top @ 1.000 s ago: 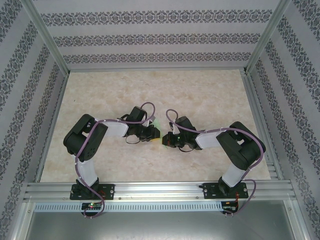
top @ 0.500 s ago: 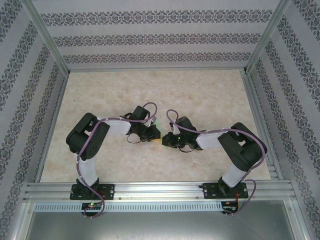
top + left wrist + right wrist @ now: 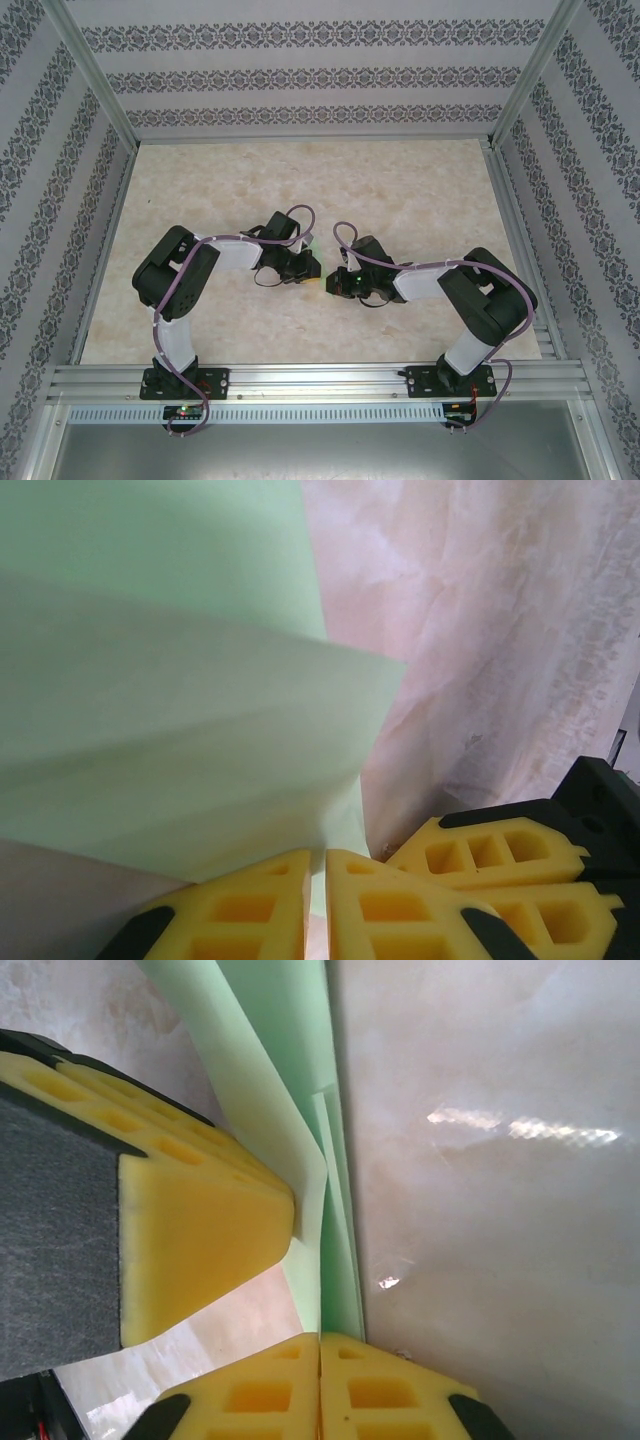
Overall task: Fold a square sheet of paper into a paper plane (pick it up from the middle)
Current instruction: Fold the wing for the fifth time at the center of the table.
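1. Left claw (image 3: 325, 858) is closed narrow, pinching the folded paper (image 3: 170, 700) at its edge.
2. Right claw (image 3: 320, 1340) is also narrow, nipping the same paper's crease.
3. The paper lies between both claws, mid-table (image 3: 400, 190).

2 arms (image 3: 175, 290) (image 3: 480, 300), 2 grippers (image 3: 325, 890) (image 3: 320, 1370), 1 folded paper sheet (image 3: 180, 730)

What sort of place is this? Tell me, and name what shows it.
Probably a robot test cell in a lab: a left arm and right arm bolted to an aluminium frame, a marble-look table boxed in by patterned panels, and green paper between them.
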### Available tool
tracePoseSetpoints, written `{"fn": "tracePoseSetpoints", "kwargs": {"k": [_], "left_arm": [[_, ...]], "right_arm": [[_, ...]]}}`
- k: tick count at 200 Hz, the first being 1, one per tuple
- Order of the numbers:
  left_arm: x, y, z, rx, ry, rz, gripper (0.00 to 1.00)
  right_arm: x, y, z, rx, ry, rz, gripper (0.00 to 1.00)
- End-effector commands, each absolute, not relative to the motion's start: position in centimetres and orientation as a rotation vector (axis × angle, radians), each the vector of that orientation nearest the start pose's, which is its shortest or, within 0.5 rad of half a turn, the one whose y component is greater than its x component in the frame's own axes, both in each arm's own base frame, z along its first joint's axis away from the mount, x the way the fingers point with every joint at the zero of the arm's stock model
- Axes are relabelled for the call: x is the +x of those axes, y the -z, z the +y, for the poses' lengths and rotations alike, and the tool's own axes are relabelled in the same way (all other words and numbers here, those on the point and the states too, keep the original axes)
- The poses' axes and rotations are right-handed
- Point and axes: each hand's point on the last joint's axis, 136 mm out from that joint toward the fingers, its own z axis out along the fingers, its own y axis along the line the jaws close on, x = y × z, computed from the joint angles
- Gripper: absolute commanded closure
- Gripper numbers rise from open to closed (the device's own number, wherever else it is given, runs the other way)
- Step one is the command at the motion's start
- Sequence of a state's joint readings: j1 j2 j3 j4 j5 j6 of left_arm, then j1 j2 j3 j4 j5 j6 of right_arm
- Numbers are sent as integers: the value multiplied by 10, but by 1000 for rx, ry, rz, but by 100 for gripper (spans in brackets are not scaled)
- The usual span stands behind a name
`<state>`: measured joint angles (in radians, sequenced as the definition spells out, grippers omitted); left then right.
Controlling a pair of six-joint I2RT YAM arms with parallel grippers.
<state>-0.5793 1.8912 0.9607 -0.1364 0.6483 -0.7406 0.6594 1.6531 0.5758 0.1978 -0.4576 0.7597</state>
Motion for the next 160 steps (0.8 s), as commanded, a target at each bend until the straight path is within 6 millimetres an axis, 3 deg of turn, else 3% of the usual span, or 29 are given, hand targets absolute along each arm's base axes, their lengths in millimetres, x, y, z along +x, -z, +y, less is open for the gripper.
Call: {"fn": "tracePoseSetpoints", "kwargs": {"k": [1,27,84,118,160], "left_arm": [[264,21,-280,-59,978,3031,86],[265,19,-280,-55,979,3027,86],[265,19,-281,-52,983,3025,86],[265,18,-281,-52,987,3022,86],[265,17,-282,-45,993,3018,85]], "right_arm": [[194,11,258,-80,-1020,2886,86],[191,6,253,-82,-1002,2884,87],[186,19,247,-64,-954,2936,94],[204,-13,250,-81,-944,2827,84],[216,-45,261,-140,-1003,2721,83]]}}
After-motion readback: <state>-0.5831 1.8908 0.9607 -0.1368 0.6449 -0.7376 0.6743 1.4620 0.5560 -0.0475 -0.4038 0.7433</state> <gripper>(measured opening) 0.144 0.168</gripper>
